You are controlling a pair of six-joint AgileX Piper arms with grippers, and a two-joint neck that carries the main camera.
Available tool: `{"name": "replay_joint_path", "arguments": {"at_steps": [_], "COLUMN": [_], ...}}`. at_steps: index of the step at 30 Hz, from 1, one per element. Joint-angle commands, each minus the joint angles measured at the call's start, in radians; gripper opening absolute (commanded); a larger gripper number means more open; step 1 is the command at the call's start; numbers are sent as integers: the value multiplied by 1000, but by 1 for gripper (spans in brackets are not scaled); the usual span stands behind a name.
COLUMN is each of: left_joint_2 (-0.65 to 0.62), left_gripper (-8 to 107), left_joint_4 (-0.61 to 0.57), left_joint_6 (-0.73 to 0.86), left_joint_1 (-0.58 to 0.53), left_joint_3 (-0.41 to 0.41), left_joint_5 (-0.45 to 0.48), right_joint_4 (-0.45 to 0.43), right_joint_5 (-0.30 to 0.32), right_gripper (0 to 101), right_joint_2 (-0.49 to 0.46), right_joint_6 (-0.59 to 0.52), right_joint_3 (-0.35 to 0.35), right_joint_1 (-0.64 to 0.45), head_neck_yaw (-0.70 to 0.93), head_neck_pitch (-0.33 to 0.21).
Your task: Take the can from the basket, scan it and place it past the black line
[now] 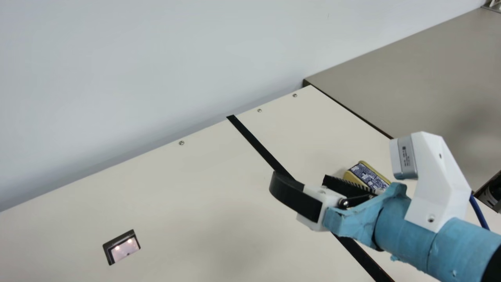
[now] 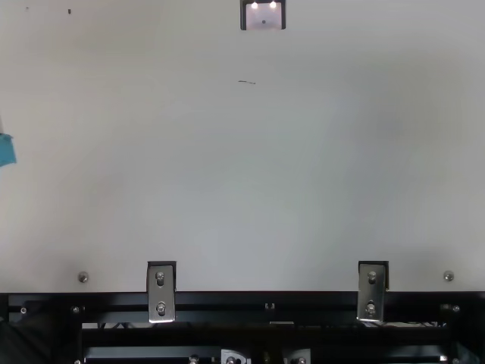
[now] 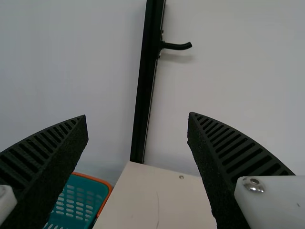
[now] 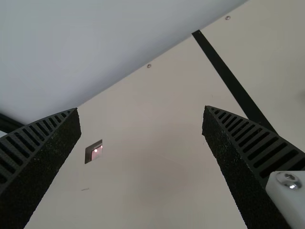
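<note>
In the main view, my right gripper (image 1: 300, 181) hangs above the table by the black line (image 1: 258, 147), its fingers apart. Beyond it, on the right side of that line, lies a yellow can (image 1: 368, 175) with a blue label, partly hidden by the gripper. The right wrist view has the same gripper (image 4: 142, 109) open with nothing between its fingers. My left gripper (image 3: 137, 115) is open and holds nothing. Part of the teal basket (image 3: 81, 202) with an orange rim appears behind one of its fingers. A scanner window (image 1: 124, 248) sits in the tabletop, lit by two spots.
The cream table (image 1: 176, 203) meets a pale wall along its far edge, with a grey-brown surface (image 1: 415, 74) beyond its right edge. Metal brackets (image 2: 161, 292) line the near edge in the top view, where a blue piece (image 2: 7, 149) pokes in at the left.
</note>
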Motion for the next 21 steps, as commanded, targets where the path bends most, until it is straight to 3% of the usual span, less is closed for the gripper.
{"name": "replay_joint_path", "arguments": {"at_steps": [1, 6, 10, 14, 21], "left_joint_2": [16, 106, 221, 317, 418], "left_gripper": [90, 90, 90, 90, 90], "left_joint_4": [21, 65, 109, 131, 72], "left_joint_6": [-34, -84, -156, -209, -206], "left_joint_1": [4, 38, 146, 259, 378], "left_joint_3": [10, -50, -149, -254, -367], "left_joint_5": [0, 17, 87, 155, 180], "right_joint_4": [16, 87, 132, 99, -88], "right_joint_5": [-16, -69, -139, -271, -514], "right_gripper": [101, 101, 101, 101, 101], "right_joint_2": [22, 143, 253, 337, 443], "right_joint_6": [-18, -116, -126, -25, 270], "right_joint_3": [-12, -73, -137, -192, -228], "right_joint_1": [-2, -21, 16, 165, 495], "head_neck_yaw": [-12, -12, -12, -12, -12], "head_neck_pitch": [-37, -37, -37, -37, -37]}}
